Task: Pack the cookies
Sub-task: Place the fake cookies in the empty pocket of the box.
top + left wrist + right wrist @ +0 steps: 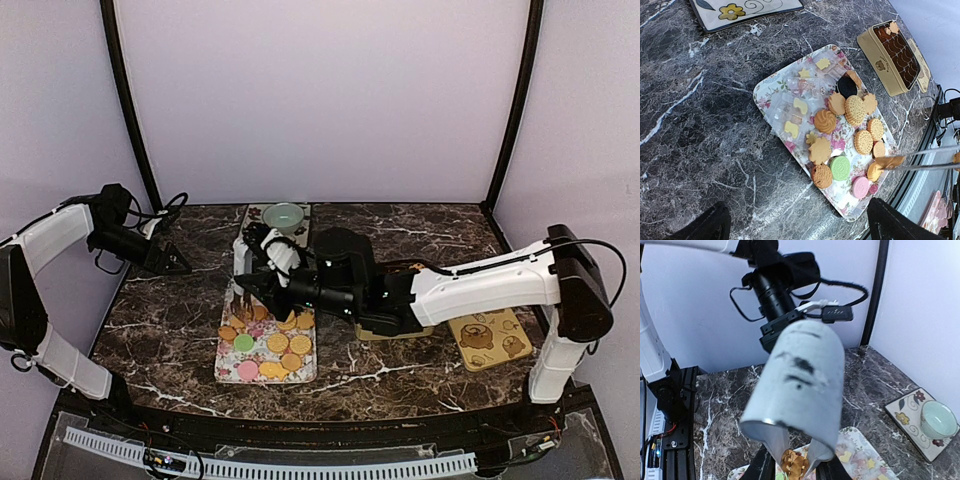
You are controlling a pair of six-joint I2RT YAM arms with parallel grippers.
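Observation:
The cookies (847, 130) lie on a floral tray (771, 82), seen in the top view as cookies (270, 345) on the tray (228, 372). They are mostly golden, with one green, one pink and one dark. My right gripper (792, 469) is shut on a pair of metal tongs (800, 380), reaching over the tray's far end (293, 280). The tongs' tips pinch one golden cookie (794, 462), which the left wrist view shows lifted by the tray's edge (888, 161). My left gripper (802, 225) (170, 262) hangs open and holds nothing, left of the tray.
An open tan tin (892, 55) with a mostly empty brown insert stands right of the tray. Its bear-printed lid (490, 340) lies further right. A green bowl (284, 216) on a small flowered plate (740, 10) sits beyond the tray. Black posts frame the back corners.

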